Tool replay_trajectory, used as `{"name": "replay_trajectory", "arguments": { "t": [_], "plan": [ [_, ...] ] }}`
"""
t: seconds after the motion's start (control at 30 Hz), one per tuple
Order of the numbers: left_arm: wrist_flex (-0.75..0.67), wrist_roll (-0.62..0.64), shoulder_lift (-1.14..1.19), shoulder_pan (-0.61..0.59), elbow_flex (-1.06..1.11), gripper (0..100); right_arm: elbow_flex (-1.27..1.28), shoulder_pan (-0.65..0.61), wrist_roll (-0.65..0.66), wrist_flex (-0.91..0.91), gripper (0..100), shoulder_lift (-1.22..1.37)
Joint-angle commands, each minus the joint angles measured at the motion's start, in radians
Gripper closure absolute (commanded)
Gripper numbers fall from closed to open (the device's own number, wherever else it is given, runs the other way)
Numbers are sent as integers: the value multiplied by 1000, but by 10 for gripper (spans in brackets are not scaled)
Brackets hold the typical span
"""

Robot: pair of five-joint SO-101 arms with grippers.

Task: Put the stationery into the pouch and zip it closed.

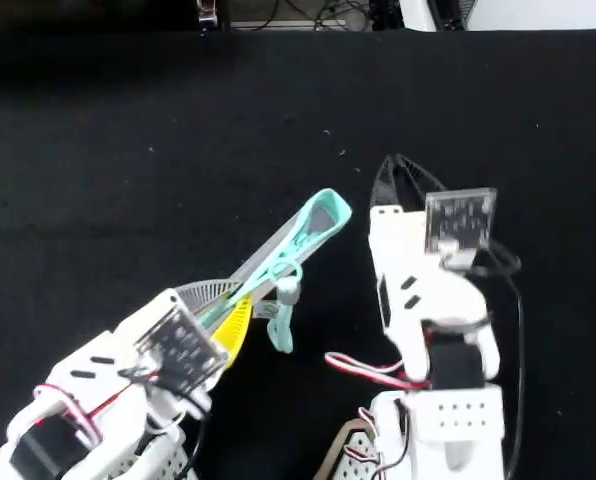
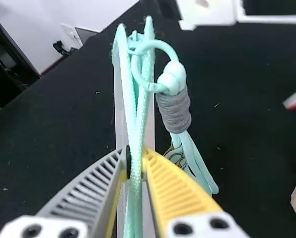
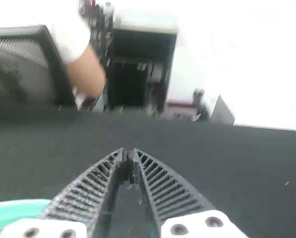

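A mint-green and grey pouch [image 1: 288,250] is held edge-on above the black table, slanting from the lower left up toward the centre. My left gripper [image 1: 233,308] is shut on its near end, the grey and yellow fingers pinching the mint edge [image 2: 134,171]. A mint ring with a grey-wrapped tassel [image 2: 173,106] hangs from the pouch [image 2: 133,99]. My right gripper [image 1: 403,175] is to the right of the pouch's far end, shut with nothing in it [image 3: 128,159]. A strip of the mint pouch [image 3: 14,210] shows beside it.
The black cloth table [image 1: 128,130] stretches open to the back and left. The right arm's white body [image 1: 433,300] and its red and white wires [image 1: 363,368] sit close to the pouch's right. Room clutter lies beyond the table's far edge.
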Motion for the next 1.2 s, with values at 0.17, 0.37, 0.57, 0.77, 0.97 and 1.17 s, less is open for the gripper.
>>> {"name": "replay_trajectory", "arguments": {
  "t": [0.17, 0.37, 0.57, 0.77, 0.97, 1.17],
  "plan": [
    [58, -60, -104, 4, -13, 971, -380, -198, 153, 393, 985, 189],
    [57, -63, -84, 4, -21, 971, -499, -345, 210, 569, 985, 189],
    [55, -66, -78, 4, -22, 967, -493, -459, 201, 588, 985, 189],
    [12, -114, -77, -54, -15, 967, -492, -565, 206, 606, 985, 197],
    [-18, -114, -77, -180, -12, 967, -492, -638, 209, 606, 985, 197],
    [18, -114, -81, -180, -13, 970, -496, -634, 209, 600, 985, 191]
  ]
}}
